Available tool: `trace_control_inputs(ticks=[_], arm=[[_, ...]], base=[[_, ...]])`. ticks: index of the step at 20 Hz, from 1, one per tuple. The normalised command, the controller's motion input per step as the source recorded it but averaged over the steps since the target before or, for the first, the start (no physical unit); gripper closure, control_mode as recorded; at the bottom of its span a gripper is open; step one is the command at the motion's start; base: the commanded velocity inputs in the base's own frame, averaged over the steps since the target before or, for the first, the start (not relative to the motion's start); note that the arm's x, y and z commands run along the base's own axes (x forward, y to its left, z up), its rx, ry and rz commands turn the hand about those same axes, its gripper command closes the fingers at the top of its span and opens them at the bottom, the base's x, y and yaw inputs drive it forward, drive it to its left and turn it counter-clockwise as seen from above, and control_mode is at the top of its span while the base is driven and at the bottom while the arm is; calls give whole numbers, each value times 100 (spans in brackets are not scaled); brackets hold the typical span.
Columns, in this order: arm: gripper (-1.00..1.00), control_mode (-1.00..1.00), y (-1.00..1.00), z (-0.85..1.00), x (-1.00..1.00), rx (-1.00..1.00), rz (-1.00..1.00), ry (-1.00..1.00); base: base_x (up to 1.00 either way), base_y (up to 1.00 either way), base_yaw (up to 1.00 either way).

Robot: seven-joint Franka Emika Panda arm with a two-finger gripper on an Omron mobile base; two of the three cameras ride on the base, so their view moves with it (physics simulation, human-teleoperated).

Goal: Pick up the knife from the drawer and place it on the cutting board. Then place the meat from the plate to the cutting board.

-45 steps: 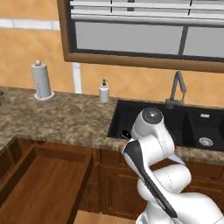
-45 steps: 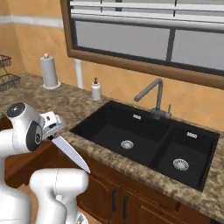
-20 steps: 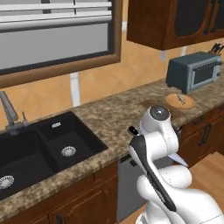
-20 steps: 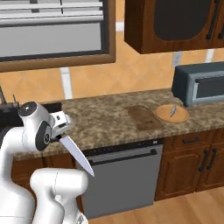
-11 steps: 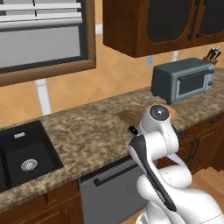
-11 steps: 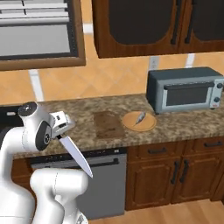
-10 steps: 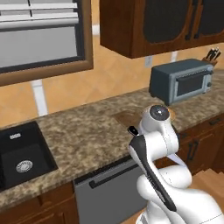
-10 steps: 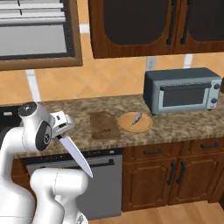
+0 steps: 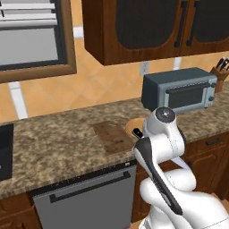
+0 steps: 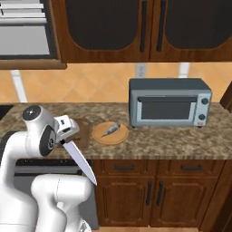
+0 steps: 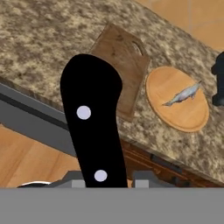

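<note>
Nearest the camera on the hand, the two-finger gripper (image 11: 103, 181) is clenched on the slim kitchen knife with a black riveted handle and pointed silver-grey blade (image 10: 80, 161), which hangs in the air in front of the counter; the right base view shows that blade slanting down and away from the white arm. The knife looks stiff and fairly light, its smooth handle the only safe hold, and a long blade carried this way will likely swing wide, so it probably wants lowering flat. Beyond the handle runs the speckled brown granite counter (image 11: 52, 39), and on it lies the small flat rectangular dark brown wooden cutting board (image 11: 120, 59), bare, with the round tan-orange plate with a low rim (image 11: 173, 111) just beside it. On the plate rests the small slender pale grey-white meat (image 11: 183, 95), seemingly soft and slippery, best pinched across its middle. The left base view shows the board (image 9: 114, 136) over a grey dishwasher front (image 9: 85, 201). Farthest back, the right base view gives the grey toaster oven (image 10: 168, 102) beside the plate (image 10: 100, 135).
</note>
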Motion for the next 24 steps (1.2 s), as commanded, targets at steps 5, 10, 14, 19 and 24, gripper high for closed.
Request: trace_control_inputs(ticks=[5, 10, 14, 19, 24], arm=[[100, 100, 0, 0, 0, 0, 0, 0], [100, 100, 0, 0, 0, 0, 0, 0], [100, 100, 0, 0, 0, 0, 0, 0], [100, -100, 27, 3, 84, 0, 15, 0], [100, -100, 37, 0, 86, -13, 44, 0]], base=[[31, -8, 8], [54, 0, 0], [52, 0, 0], [0, 0, 0], [0, 0, 0]])
